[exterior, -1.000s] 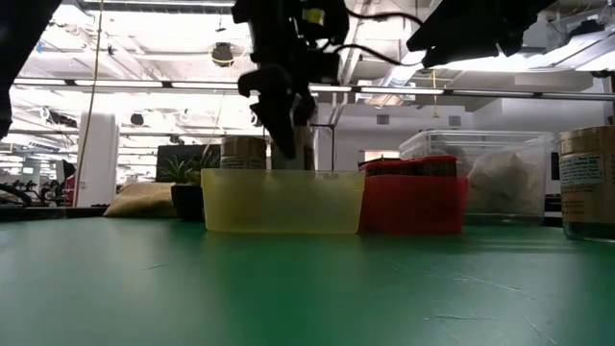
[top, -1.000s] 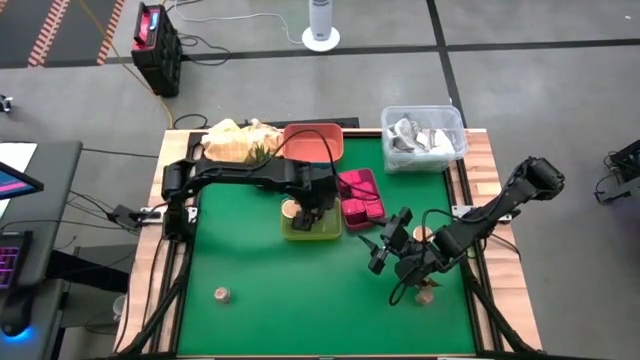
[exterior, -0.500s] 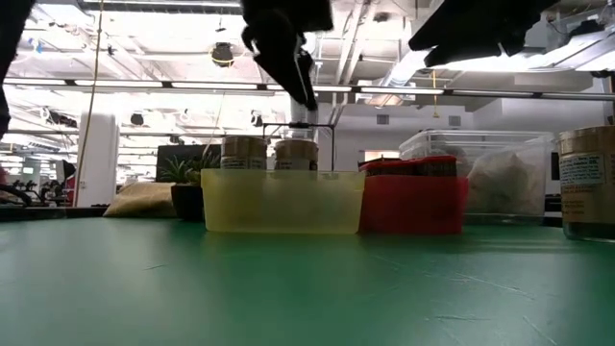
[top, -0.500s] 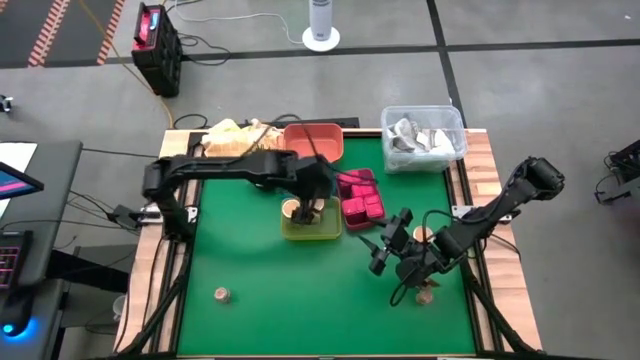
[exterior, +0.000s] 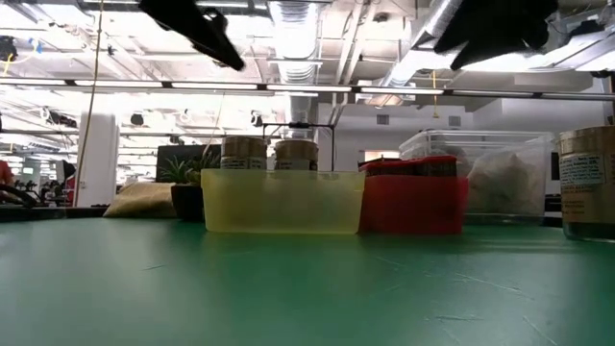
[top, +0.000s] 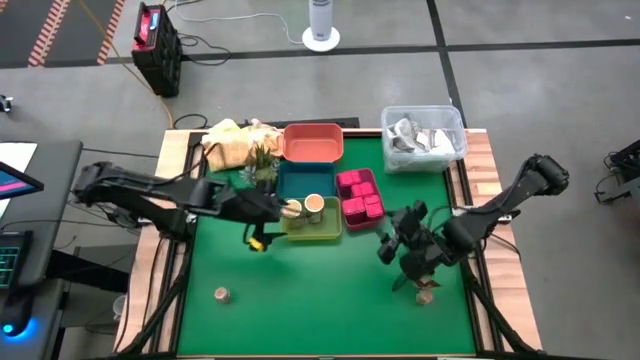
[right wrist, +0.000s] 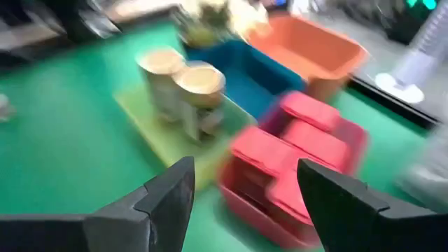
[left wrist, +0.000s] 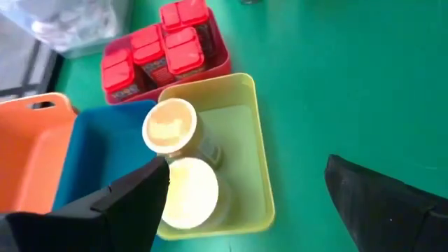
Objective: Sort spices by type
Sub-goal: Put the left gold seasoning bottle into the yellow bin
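Two round tan jars [top: 291, 209] [top: 314, 205] stand upright on their bases in the yellow-green tray [top: 325, 229]; they also show in the left wrist view [left wrist: 168, 126] [left wrist: 189, 192]. Magenta blocks [top: 362, 196] fill the magenta tray. Another jar [top: 427, 294] stands on the mat at the near right, and a small tan one [top: 221, 294] at the near left. My left gripper [top: 256, 228] [left wrist: 245, 210] is open and empty, left of the yellow-green tray. My right gripper [top: 392, 246] [right wrist: 255, 196] is open and empty, right of the trays. A brown lump shows on the mat at the near right.
A blue tray [top: 296, 181] and an orange tray [top: 313, 142] lie behind the yellow-green one. A clear bin [top: 422, 135] sits at the far right, with a small plant [top: 262, 158] and a tan bag [top: 228, 141] at the far left. Open green mat [top: 320, 290] lies near.
My left gripper has left a second jar standing in the yellow-green tray, risen out of it, and drawn back toward the table's left edge. My right gripper has turned a little where it hangs.
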`<action>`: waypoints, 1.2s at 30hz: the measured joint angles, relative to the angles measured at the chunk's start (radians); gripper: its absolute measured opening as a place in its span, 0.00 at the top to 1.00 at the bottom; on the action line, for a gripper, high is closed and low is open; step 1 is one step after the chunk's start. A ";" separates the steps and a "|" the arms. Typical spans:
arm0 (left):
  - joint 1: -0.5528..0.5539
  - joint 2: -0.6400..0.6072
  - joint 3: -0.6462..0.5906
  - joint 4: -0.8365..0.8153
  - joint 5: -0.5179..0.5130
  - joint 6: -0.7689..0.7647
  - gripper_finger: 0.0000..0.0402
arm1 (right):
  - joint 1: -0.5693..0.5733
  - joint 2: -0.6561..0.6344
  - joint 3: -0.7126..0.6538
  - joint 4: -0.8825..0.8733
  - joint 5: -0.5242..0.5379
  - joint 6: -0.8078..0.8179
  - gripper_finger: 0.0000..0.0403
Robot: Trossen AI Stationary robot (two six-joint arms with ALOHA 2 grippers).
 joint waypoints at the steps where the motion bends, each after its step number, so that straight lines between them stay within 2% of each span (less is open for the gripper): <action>1: -0.021 -0.025 -0.016 0.000 -0.021 -0.012 0.09 | -0.026 0.001 0.028 -0.067 -0.045 0.003 0.31; 5: -0.078 -0.082 -0.043 0.006 -0.039 -0.063 0.09 | -0.150 0.001 0.098 -0.286 -0.280 0.006 0.29; 8: -0.107 -0.099 -0.054 0.008 -0.041 -0.059 0.09 | -0.221 0.001 0.103 -0.405 -0.429 0.005 0.26; 16: -0.132 -0.100 -0.055 0.009 -0.042 -0.002 0.09 | -0.305 0.002 0.103 -0.490 -0.727 0.006 0.09; 19: -0.132 -0.100 -0.055 0.009 -0.043 0.010 0.09 | -0.315 0.002 0.099 -0.567 -0.760 0.047 0.02; 22: -0.131 -0.100 -0.055 0.009 -0.043 0.011 0.09 | -0.321 0.001 0.066 -0.602 -0.795 0.066 0.03; 30: -0.131 -0.099 -0.055 -0.001 -0.043 0.006 0.09 | -0.321 0.002 -0.051 -0.504 -0.952 0.122 0.01; 36: -0.131 -0.099 -0.055 -0.004 -0.043 0.004 0.09 | -0.321 0.002 -0.124 -0.450 -0.974 0.153 0.03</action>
